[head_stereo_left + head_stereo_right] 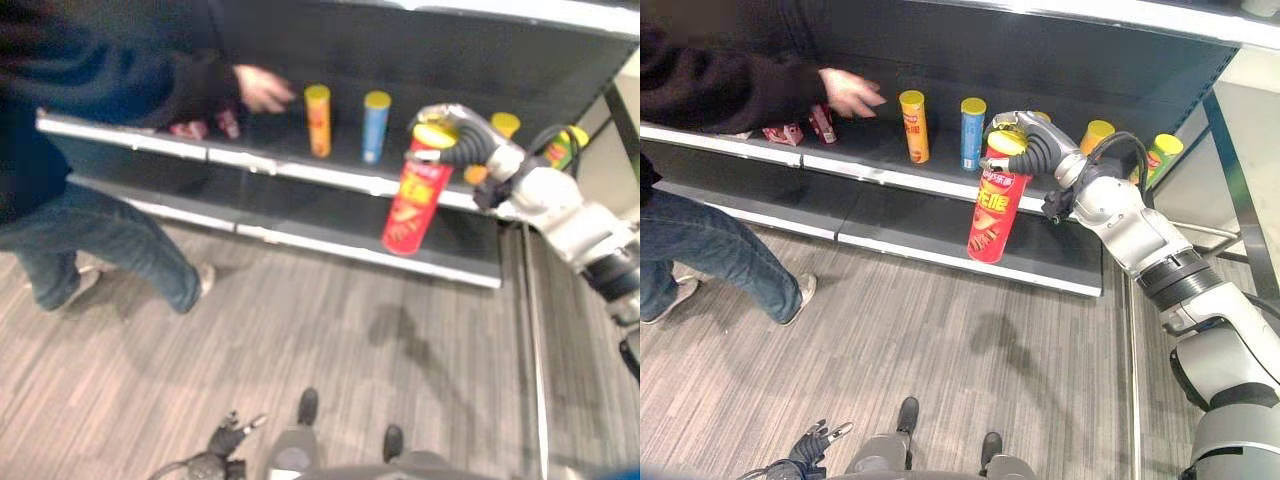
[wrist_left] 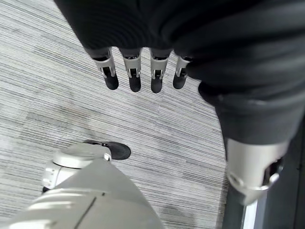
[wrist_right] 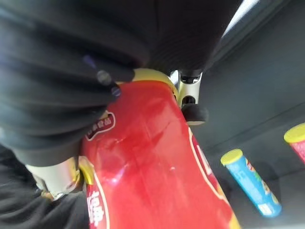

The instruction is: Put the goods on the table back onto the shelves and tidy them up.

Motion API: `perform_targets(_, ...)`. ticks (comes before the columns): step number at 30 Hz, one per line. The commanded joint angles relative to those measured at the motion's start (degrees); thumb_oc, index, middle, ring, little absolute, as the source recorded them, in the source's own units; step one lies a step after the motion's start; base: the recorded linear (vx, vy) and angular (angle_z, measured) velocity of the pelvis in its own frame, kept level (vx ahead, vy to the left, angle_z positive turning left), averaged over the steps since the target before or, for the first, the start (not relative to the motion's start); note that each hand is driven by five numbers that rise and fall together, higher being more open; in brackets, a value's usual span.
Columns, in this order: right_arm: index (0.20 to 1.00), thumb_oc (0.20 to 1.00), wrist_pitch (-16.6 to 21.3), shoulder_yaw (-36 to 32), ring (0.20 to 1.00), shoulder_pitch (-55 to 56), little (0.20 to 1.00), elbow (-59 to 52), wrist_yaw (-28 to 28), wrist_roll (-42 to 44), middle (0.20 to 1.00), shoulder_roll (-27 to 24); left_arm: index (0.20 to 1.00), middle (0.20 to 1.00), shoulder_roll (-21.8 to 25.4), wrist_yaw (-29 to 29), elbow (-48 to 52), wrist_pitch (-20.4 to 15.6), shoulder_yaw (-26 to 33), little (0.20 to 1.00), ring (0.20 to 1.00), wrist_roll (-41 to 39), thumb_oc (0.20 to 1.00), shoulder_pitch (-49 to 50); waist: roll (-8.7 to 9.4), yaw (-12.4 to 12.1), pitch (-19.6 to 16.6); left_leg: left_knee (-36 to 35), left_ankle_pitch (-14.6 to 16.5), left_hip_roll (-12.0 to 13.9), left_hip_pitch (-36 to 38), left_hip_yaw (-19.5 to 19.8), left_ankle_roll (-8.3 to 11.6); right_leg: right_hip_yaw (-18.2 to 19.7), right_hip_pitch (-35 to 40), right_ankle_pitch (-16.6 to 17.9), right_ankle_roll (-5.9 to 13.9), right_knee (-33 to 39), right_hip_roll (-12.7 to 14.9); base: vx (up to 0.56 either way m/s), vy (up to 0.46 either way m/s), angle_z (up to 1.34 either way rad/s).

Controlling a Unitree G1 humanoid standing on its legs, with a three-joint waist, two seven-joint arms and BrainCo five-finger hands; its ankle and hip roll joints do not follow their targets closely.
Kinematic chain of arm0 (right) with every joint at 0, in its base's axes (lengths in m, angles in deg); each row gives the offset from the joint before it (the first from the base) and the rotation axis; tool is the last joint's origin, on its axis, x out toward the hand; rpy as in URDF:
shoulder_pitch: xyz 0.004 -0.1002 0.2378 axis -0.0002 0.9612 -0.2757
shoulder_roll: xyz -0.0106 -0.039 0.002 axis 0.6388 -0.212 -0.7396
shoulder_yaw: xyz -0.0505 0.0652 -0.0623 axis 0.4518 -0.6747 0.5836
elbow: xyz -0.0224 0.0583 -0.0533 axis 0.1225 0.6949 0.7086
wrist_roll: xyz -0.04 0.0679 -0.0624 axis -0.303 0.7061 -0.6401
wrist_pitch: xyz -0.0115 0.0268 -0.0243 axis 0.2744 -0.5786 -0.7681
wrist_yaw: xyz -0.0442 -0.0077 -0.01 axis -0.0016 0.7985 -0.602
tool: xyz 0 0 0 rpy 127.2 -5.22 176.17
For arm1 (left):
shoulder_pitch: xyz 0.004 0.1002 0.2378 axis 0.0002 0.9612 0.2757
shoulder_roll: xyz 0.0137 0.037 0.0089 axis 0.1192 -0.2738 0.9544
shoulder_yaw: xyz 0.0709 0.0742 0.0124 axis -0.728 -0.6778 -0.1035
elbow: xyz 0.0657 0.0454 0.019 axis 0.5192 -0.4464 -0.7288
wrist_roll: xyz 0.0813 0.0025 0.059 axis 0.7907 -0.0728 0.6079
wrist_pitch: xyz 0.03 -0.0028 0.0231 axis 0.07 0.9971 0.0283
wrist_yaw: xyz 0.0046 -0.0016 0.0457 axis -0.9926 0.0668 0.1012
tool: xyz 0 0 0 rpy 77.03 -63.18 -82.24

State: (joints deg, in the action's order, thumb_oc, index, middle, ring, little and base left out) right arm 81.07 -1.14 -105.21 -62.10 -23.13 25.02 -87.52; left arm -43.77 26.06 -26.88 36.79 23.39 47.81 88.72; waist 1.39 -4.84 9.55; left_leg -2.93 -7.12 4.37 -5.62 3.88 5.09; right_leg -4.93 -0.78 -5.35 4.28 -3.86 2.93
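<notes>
Step in hand: carrying one item to the shelf. The right hand [image 1: 1032,140] was clenched round the top of a red chip can [image 1: 994,214] with a yellow lid, fingers curled over the lid end. The can hung nearly upright, slightly tilted, in the air in front of the shelf [image 1: 890,180], clear of the shelf board and well above the floor. The right wrist view confirmed the grasp: red can [image 3: 147,162] pressed against the palm, a dark fingertip beside the yellow rim.

The left hand [image 2: 143,71] hung low over the grey floor, fingers straight and relaxed, holding nothing.

Count on the shelf: one orange chip can [image 1: 913,125], one blue chip can [image 1: 972,132], both upright with yellow lids, near each other. Right of the arm there was one yellow-lidded can [image 1: 1096,133], mostly hidden, and one green can [image 1: 1162,155], leaning. With a red one behind the gripper, that made five cans on the shelf plus the one held, six in all. Small red packets [image 1: 805,128] lay at the shelf's left end, at least two; I couldn't tell the exact number.

A person [image 1: 110,120] in a dark top and jeans stood at left, a hand [image 1: 848,92] reaching over the shelf near the red packets.

Next move, as I judged it: push the red can forward over the shelf edge into the gap between the blue can and the red one behind the gripper, set its base flat, then let go. Tight spot, neighbours could be knocked over.
</notes>
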Motion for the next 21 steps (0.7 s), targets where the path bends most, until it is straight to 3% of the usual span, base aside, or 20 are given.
perform_targets(1, 0.200, 0.200, 1.7, -4.7, 0.200, 0.8, 0.200, -3.0, -4.2, -1.2, 0.200, 1.5, 1.000, 1.000, 1.8, 1.0, -2.4, -0.9, 0.1, 1.000, 1.000, 1.8, 1.000, -2.7, 3.89, -0.4, -2.1, 0.2, 7.6, -3.8, 6.9, -4.5, -1.49, -0.2, -0.3, 10.7, 0.90, 8.9, -0.8, 0.02, -0.035, 0.00)
perform_targets(4, 0.200, 0.200, 1.8, -6.8, 0.200, 1.4, 0.200, -4.2, -5.2, -1.3, 0.200, 2.0, 1.000, 1.000, 2.1, 1.1, -0.7, -0.9, 0.3, 1.000, 1.000, 1.8, 1.000, -2.9, 4.33, -1.0, 0.4, 13.2, 7.5, -4.3, 1.0, -4.1, 0.44, -0.1, 0.0, 10.6, 0.15, 8.4, 0.0, -0.06, -0.050, -0.03)
perform_targets(7, 0.200, 0.200, 2.1, -7.6, 0.200, 2.4, 0.200, -4.0, -5.6, -0.6, 0.200, 2.6, 1.000, 1.000, 1.6, 1.2, -0.3, -1.1, 0.5, 1.000, 1.000, 0.9, 1.000, -2.5, 4.39, -2.1, 2.3, 23.4, 5.3, -3.7, -5.0, -3.2, 1.62, 0.0, 0.9, 9.8, -0.44, 7.6, 0.3, 0.01, -0.005, -0.02)
perform_targets(10, 0.200, 0.200, 1.8, -7.2, 0.200, 2.8, 0.200, -3.8, -4.8, 0.1, 0.200, 2.1, 1.000, 1.000, 1.6, 0.7, -0.6, -0.8, 0.8, 1.000, 1.000, 0.2, 1.000, -1.2, 4.60, -2.7, 1.8, 17.2, 6.5, -1.4, -6.6, -3.0, 0.34, 0.6, 1.9, 8.5, 0.36, 7.5, 1.2, 0.20, 0.076, -0.09)
perform_targets(12, 0.200, 0.200, 1.8, -6.7, 0.200, 2.6, 0.200, -2.7, -4.6, 0.5, 0.200, 2.2, 1.000, 1.000, 1.6, 0.6, -1.2, -0.7, 0.7, 1.000, 1.000, -0.2, 1.000, -0.4, 4.49, -3.4, 1.4, 10.5, 3.7, 1.3, -6.9, -1.9, 0.35, 1.4, 2.4, 7.5, 0.73, 7.3, 1.6, 0.20, 0.116, -0.14)
perform_targets(13, 0.200, 0.200, 1.8, -6.7, 0.200, 2.6, 0.200, -2.7, -4.6, 0.5, 0.200, 2.2, 1.000, 1.000, 1.5, 0.6, -1.2, -0.7, 0.7, 1.000, 1.000, -0.2, 1.000, -0.4, 4.52, -3.4, 1.4, 10.0, 3.5, 1.3, -6.5, -1.9, 0.39, 1.4, 2.6, 7.4, 0.71, 7.3, 1.6, 0.27, 0.198, -0.16)
perform_targets(14, 0.200, 0.200, 2.0, -5.8, 0.200, 1.4, 0.200, -0.7, -4.9, 0.8, 0.200, 2.3, 1.000, 1.000, 1.2, 0.7, -1.5, -0.9, 0.4, 1.000, 1.000, -0.8, 1.000, 0.4, 3.86, -4.4, 0.9, 2.9, -1.8, 4.3, -7.8, -0.2, 1.92, 2.4, 4.2, 6.1, 1.13, 7.7, 1.9, 0.33, 0.225, -0.11)
perform_targets(15, 0.200, 0.200, 2.1, -5.3, 0.200, 0.9, 0.200, 0.5, -5.1, 0.8, 0.200, 2.2, 1.000, 1.000, 1.0, 0.7, -2.0, -1.0, 0.4, 1.000, 1.000, -1.7, 1.000, 0.8, 3.91, -4.9, 0.6, 0.2, -2.9, 5.3, -9.3, 0.5, 2.77, 3.0, 5.3, 5.4, 1.53, 7.7, 2.6, 0.44, 0.311, -0.18)
perform_targets(21, 0.200, 0.200, 1.0, -3.5, 0.200, -0.5, 0.200, 1.7, -4.6, 0.8, 0.200, 1.8, 1.000, 1.000, 0.1, 0.6, -3.1, -1.2, 0.8, 1.000, 1.000, -3.0, 1.000, 2.9, 3.39, -7.4, -1.2, -2.1, -5.5, 9.4, -13.9, 3.8, 5.30, 6.4, 11.0, 2.5, 3.01, 6.3, 5.9, 0.41, 0.364, -0.27)
